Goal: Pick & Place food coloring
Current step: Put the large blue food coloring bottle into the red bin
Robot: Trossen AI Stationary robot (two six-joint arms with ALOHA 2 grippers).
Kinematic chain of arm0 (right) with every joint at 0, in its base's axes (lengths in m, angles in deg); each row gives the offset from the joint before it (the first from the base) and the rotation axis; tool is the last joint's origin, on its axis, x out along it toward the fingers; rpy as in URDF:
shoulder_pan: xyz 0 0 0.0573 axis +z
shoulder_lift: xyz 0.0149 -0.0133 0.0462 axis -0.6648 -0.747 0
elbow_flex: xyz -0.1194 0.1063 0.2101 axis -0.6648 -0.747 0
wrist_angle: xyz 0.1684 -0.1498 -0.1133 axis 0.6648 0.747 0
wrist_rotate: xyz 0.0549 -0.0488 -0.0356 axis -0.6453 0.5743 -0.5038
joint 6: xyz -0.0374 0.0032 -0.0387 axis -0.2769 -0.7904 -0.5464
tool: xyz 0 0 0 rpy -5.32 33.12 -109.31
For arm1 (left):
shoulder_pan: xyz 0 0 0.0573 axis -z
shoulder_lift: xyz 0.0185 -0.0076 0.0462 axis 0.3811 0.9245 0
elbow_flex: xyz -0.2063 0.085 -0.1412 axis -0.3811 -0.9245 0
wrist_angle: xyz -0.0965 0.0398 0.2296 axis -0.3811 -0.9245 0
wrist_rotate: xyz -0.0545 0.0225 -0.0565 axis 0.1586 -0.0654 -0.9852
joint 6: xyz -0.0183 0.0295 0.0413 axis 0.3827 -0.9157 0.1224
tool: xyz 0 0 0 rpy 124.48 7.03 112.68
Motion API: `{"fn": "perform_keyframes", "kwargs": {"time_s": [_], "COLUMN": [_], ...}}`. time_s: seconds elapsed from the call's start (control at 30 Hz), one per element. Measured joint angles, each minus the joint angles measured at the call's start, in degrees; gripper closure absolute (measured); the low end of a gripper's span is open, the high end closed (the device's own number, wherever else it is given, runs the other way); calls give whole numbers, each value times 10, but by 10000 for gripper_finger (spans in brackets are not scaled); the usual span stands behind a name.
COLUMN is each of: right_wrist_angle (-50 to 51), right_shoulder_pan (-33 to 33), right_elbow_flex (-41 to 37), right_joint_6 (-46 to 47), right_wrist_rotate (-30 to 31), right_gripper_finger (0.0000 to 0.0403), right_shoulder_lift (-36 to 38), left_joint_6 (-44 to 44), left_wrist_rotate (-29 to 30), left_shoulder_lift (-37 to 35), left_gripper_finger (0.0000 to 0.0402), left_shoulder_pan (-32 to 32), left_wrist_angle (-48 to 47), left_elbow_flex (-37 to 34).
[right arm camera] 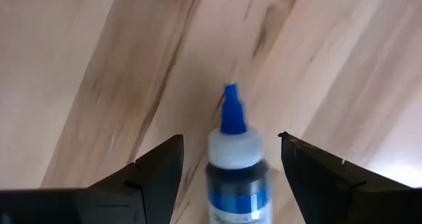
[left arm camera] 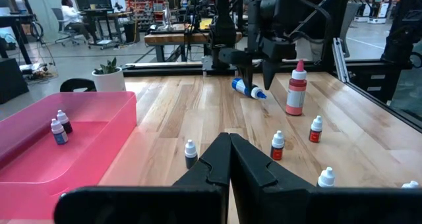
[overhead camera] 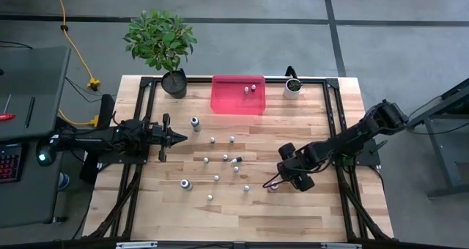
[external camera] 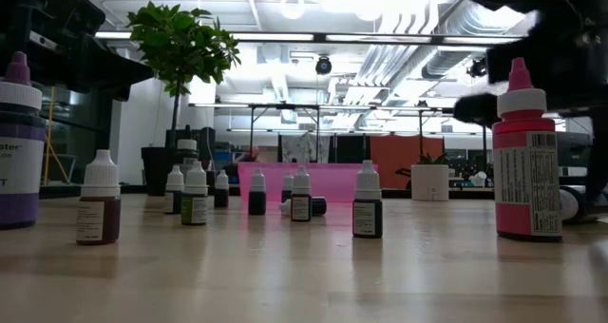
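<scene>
at the table's back edge, a pink tray (overhead camera: 237,95) is seen with two small bottles (overhead camera: 250,88) inside it.

on the bare wood between the arms, the rest of the food coloring (overhead camera: 220,161) is scattered: tiny white-capped bottles with dark bodies, mostly upright. a larger pink bottle (external camera: 524,157) with a pink tip and a label too small to read is stood near the right side; a purple one (external camera: 19,147) shows lettering ending "ster". a blue-tipped bottle (right arm camera: 234,161) is laid on its side between the spread fingers of the right gripper (right arm camera: 227,168), not clamped. the left gripper (left arm camera: 229,159) is held closed, well apart.
</scene>
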Motion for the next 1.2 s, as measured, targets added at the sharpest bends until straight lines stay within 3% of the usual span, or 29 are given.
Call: {"fn": "perform_keyframes", "kwargs": {"time_s": [0.83,1.2], "right_wrist_angle": [-28,-51], "right_shoulder_pan": [-3,-19], "right_elbow_flex": [-18,-17], "right_joint_6": [-20,-1], "right_wrist_rotate": [3,-21], "right_gripper_finger": [160,160], "right_shoulder_lift": [0,-37], "left_joint_6": [0,0], "left_wrist_rotate": [0,0], "left_shoulder_lift": [0,0], "left_gripper_finger": [401,401], "left_shoulder_pan": [0,0], "left_wrist_angle": [0,0], "left_elbow_flex": [0,0]}}
